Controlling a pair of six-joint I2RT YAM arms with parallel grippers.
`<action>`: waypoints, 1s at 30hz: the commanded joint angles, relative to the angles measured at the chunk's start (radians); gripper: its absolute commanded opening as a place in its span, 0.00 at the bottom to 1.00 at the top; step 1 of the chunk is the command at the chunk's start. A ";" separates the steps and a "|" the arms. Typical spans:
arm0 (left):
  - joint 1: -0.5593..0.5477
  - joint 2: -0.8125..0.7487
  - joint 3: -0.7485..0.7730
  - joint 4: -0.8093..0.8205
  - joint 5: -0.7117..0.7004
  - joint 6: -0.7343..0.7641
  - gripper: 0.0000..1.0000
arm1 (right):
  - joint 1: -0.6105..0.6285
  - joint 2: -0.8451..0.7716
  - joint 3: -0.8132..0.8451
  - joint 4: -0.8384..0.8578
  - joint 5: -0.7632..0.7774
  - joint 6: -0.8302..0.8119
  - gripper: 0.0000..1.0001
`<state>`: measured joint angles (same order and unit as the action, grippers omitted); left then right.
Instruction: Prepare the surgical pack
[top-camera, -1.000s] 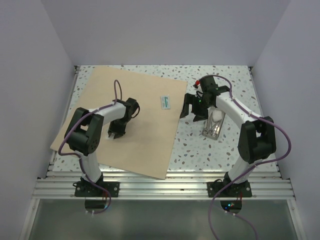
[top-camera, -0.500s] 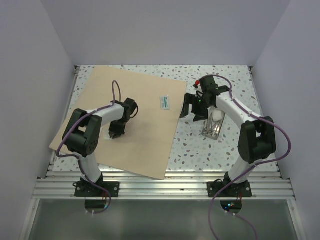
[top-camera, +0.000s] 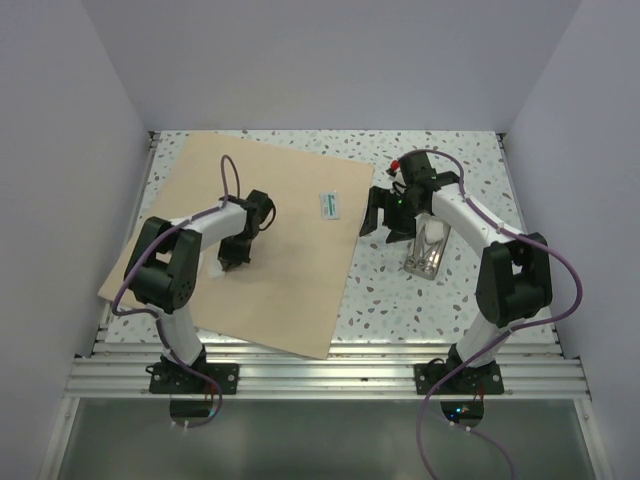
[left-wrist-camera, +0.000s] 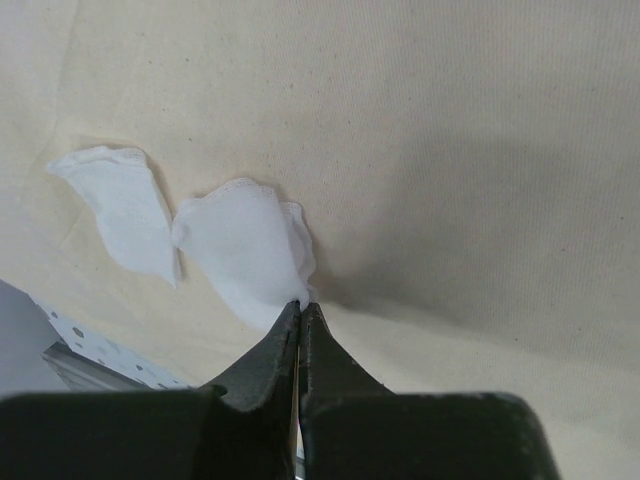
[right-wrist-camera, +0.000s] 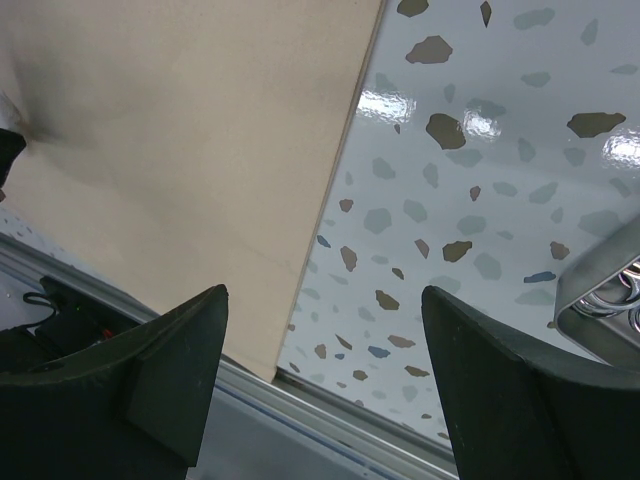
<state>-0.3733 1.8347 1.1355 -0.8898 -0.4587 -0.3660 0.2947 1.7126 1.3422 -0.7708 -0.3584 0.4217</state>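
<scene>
The tan wrap sheet (top-camera: 285, 285) of the surgical pack lies flat on the left half of the table. My left gripper (top-camera: 232, 262) is down on the wrap sheet (left-wrist-camera: 450, 150), its jaws pressed together on the corner of a white gauze square (left-wrist-camera: 245, 255). A second gauze piece (left-wrist-camera: 120, 205) lies just left of it. My right gripper (top-camera: 386, 222) hangs open over the speckled tabletop beside the sheet's right edge, with nothing between its fingers (right-wrist-camera: 323, 292). The steel tray (top-camera: 430, 250) sits right of it; its corner (right-wrist-camera: 600, 300) shows in the right wrist view, with steel finger rings inside.
A small white packet with a green print (top-camera: 329, 205) lies near the sheet's right edge. Grey walls close in the table on three sides. An aluminium rail (top-camera: 320, 375) runs along the near edge, by the arm bases.
My left gripper has shut, from open to jaws together on the gauze corner, and shifted slightly farther onto the sheet. The right arm has not moved.
</scene>
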 joint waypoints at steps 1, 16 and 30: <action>0.010 -0.032 0.066 -0.023 -0.028 -0.027 0.00 | 0.004 -0.042 0.026 0.015 -0.028 -0.008 0.82; 0.017 -0.075 0.148 -0.178 -0.218 -0.096 0.00 | 0.027 -0.068 -0.020 0.033 -0.083 0.014 0.82; 0.057 -0.072 0.204 -0.233 -0.408 -0.068 0.00 | 0.049 -0.073 -0.044 0.045 -0.119 0.025 0.82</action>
<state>-0.3412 1.7561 1.3056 -1.0924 -0.7429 -0.4427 0.3355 1.6871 1.3064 -0.7464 -0.4419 0.4335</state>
